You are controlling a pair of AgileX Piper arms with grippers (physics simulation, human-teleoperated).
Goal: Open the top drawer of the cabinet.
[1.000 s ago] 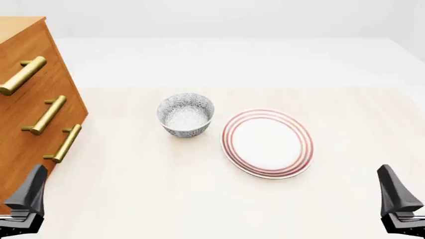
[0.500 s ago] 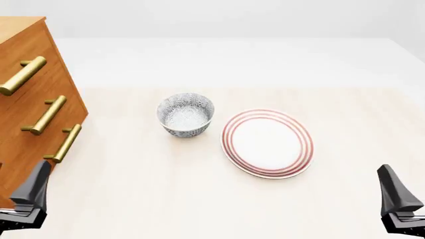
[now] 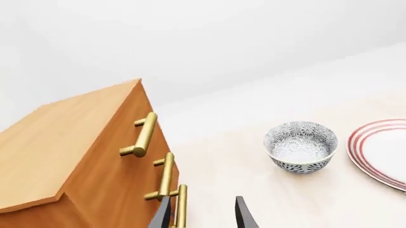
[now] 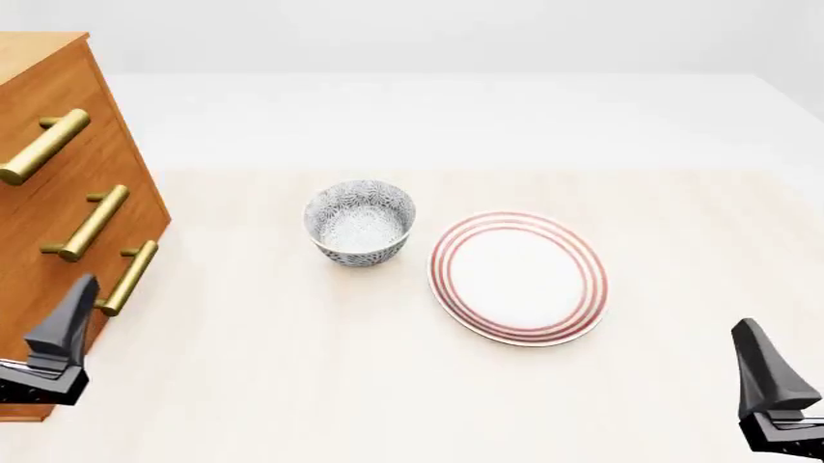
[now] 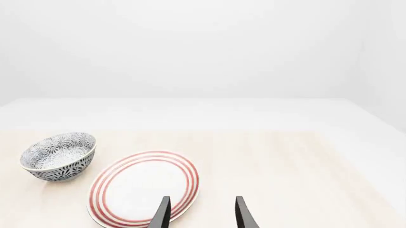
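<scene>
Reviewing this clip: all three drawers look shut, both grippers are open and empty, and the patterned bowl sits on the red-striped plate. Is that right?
Not quite. The bowl stands on the table beside the plate, to its left and apart from it, as the front view shows. The rest holds: the cabinet drawers are shut, and the left gripper and right gripper are open and empty.

Bright, even, sharp renders; faint shadows.

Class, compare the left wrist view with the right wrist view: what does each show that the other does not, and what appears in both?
Only the left wrist view shows the cabinet with the top drawer shut and the left gripper open near the lowest handle. Only the right wrist view shows the right gripper, open and empty, over the table. Both show the patterned bowl and the red-ringed plate.
</scene>
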